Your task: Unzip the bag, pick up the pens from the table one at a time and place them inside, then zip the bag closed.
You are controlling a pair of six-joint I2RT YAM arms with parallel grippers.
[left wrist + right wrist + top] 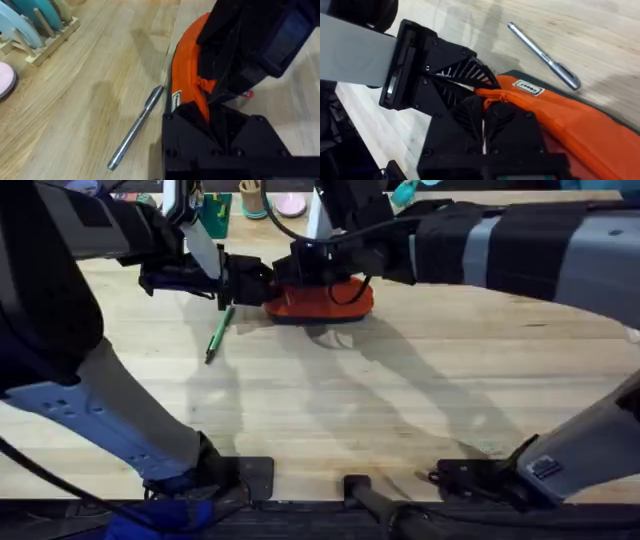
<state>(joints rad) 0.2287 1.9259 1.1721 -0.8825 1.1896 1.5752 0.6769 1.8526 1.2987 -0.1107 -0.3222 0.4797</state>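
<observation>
Bag (322, 300) on the table's (400, 400) far middle, our left gripper (262, 281) clamped on its end fabric, our right gripper (482, 102) pinched shut on its top, green pen (219, 334) just left, silver pen (136, 127) beside the bag.

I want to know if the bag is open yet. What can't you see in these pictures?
- Zipper, open or closed: in the overhead view the left end effector and right end effector cover the top of the bag.
- Zipper pull: in the right wrist view, hidden inside the pinched fabric.
- Writing on the label: too small.
- Bag's far end: cut off by the right wrist view's edge.
</observation>
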